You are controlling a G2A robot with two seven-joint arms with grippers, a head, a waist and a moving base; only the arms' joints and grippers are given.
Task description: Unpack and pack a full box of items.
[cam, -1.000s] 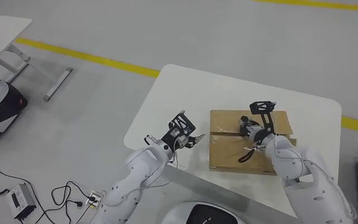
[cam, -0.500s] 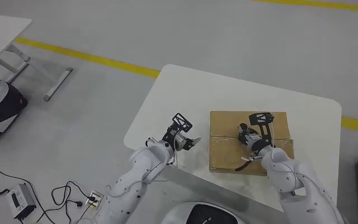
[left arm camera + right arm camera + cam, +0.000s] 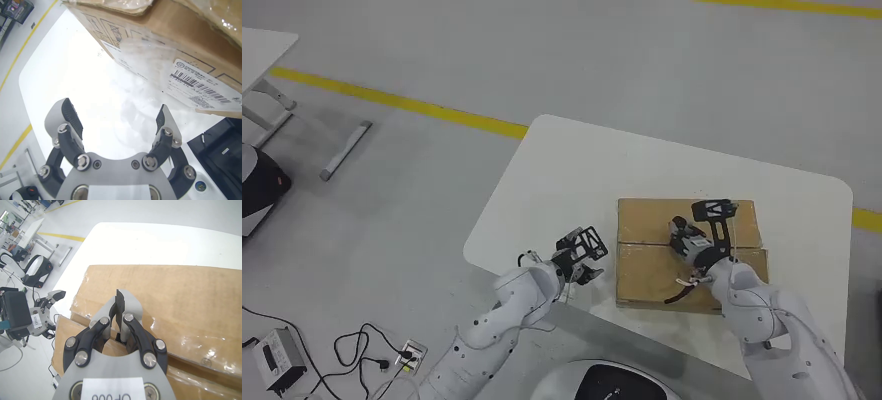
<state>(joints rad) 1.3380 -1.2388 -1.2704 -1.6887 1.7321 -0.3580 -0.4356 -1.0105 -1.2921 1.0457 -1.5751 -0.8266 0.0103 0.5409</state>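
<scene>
We see the brown cardboard box (image 3: 647,222) resting on the white rounded tabletop (image 3: 572,170), toward the robot's edge. Its flaps are folded shut, so its contents are hidden from us. The right tool (image 3: 119,298) is over the seam between the flaps, pads pressed together with nothing visible between them; we cannot tell whether it touches the cardboard. The left tool (image 3: 113,106) hangs wide open and empty, just beside the box's left side.
</scene>
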